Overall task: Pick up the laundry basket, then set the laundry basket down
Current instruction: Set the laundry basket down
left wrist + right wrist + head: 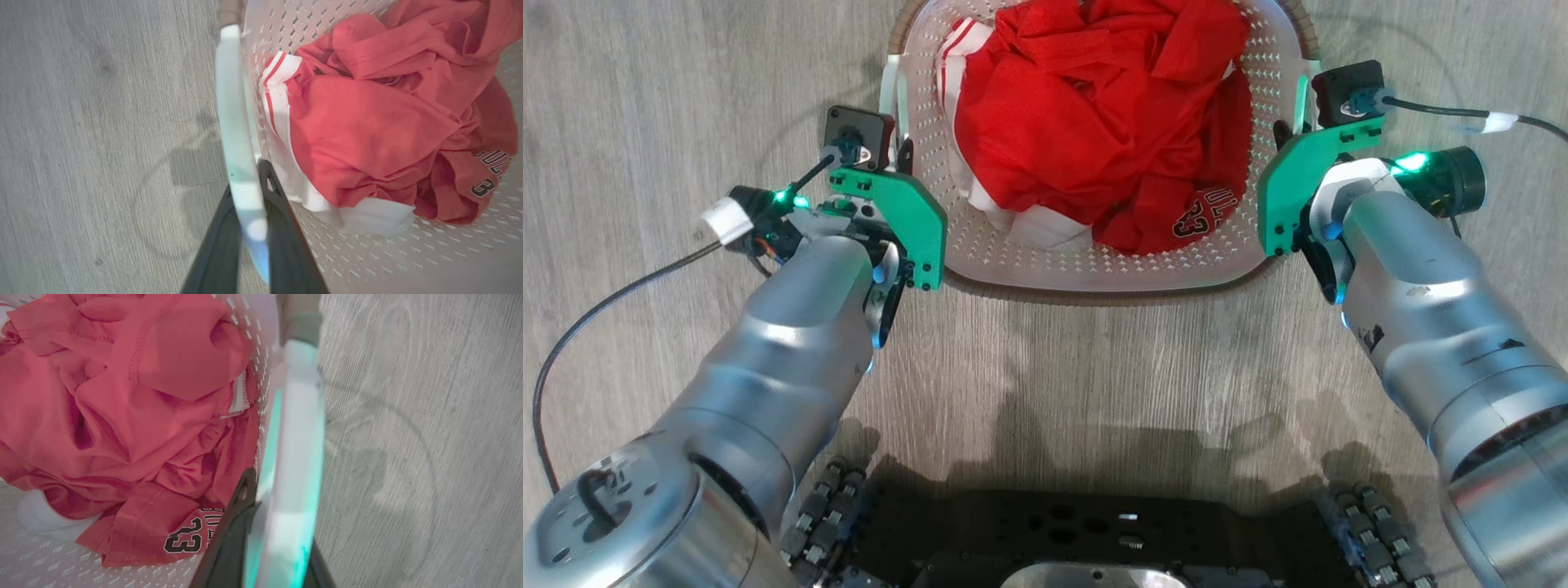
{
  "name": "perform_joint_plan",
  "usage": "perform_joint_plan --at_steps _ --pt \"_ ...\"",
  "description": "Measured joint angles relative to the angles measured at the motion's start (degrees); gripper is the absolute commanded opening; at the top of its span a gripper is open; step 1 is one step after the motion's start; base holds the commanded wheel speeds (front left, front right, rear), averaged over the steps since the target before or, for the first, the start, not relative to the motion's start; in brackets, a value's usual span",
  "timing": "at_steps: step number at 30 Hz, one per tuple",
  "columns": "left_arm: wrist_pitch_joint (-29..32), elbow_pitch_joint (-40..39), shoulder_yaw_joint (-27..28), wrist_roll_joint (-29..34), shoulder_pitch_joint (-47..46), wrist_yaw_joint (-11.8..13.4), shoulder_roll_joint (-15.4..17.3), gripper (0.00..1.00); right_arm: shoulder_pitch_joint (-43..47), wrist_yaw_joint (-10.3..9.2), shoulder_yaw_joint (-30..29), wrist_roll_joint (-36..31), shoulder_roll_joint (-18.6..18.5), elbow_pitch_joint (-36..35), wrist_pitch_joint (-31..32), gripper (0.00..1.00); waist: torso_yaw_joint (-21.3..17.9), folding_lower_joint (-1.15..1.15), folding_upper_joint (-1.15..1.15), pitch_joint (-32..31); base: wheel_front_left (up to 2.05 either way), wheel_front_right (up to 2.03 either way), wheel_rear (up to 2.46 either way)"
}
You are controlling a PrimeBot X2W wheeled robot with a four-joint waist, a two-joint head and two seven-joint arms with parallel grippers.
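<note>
laundry basket (1094,265): on or just over the wood-look floor (1094,367), far of the robot base (1094,531), centred between both arms; contact with floor not clear.
basket contents: crumpled red garment (1094,106) with white trim, number print at near right.
left end effector (900,155): at basket's left side, on the left handle (890,90).
left grip, wrist view: left end effector (247,192) narrowed round the left handle (235,122), one dark finger outside, one inside against the perforated wall; handle pinched between.
right end effector (1286,135): at basket's right side, on the right handle (1303,90).
right grip, wrist view: right end effector (282,514) closed round the right handle (296,437), inner finger by the garment, outer finger mostly hidden behind the handle.
relation: basket spans the gap between the two end effectors, touching both at its handles, rim level.
</note>
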Motion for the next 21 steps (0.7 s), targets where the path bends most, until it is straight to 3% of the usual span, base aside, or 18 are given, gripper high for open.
perform_joint_plan --at_steps 7,9,13,14,15,16,21 --pt "-0.01 0.07 -0.79 -0.85 -0.89 0.02 0.13 0.0 -0.29 0.01 -0.92 -0.53 0.01 -0.16 0.01 0.0 -0.2 0.0 0.0 0.38 0.0 0.0 0.0" --pt "-0.02 0.08 -0.99 -1.14 -0.94 0.02 0.13 0.11 -0.29 0.01 -1.18 -0.7 0.01 -0.19 0.01 0.0 -0.23 0.0 0.0 0.4 0.0 0.0 0.0" --pt "-0.51 0.1 -1.38 -1.15 -1.07 0.1 0.18 0.52 -0.27 0.01 -1.1 -2.53 0.01 -0.12 -0.19 0.45 -0.24 0.0 0.0 0.34 0.0 0.0 0.0" --pt "-0.51 0.07 -1.42 -1.18 -1.12 0.43 0.18 0.75 -0.21 0.01 -1.12 -2.74 0.0 -0.01 -0.19 0.58 -0.24 0.0 0.0 0.26 0.0 0.0 0.0" --pt "-0.52 -0.02 -1.46 -1.18 -1.17 0.56 0.16 0.93 -0.21 0.01 -1.18 -2.96 -0.01 0.01 -0.19 0.86 -0.24 0.0 0.0 0.18 0.0 0.0 0.0" --pt "-0.52 -0.1 -1.57 -1.19 -1.25 0.56 0.15 1.0 -0.21 0.01 -1.25 -3.03 -0.02 0.02 -0.19 1.0 -0.22 0.0 0.0 0.1 0.0 0.0 0.0" --pt "-0.53 -0.14 -2.01 -1.78 -1.32 0.67 0.14 1.0 -0.19 0.01 -1.57 -3.04 -0.03 0.03 -0.19 1.0 -0.15 0.0 0.0 -0.44 0.0 0.0 0.0"
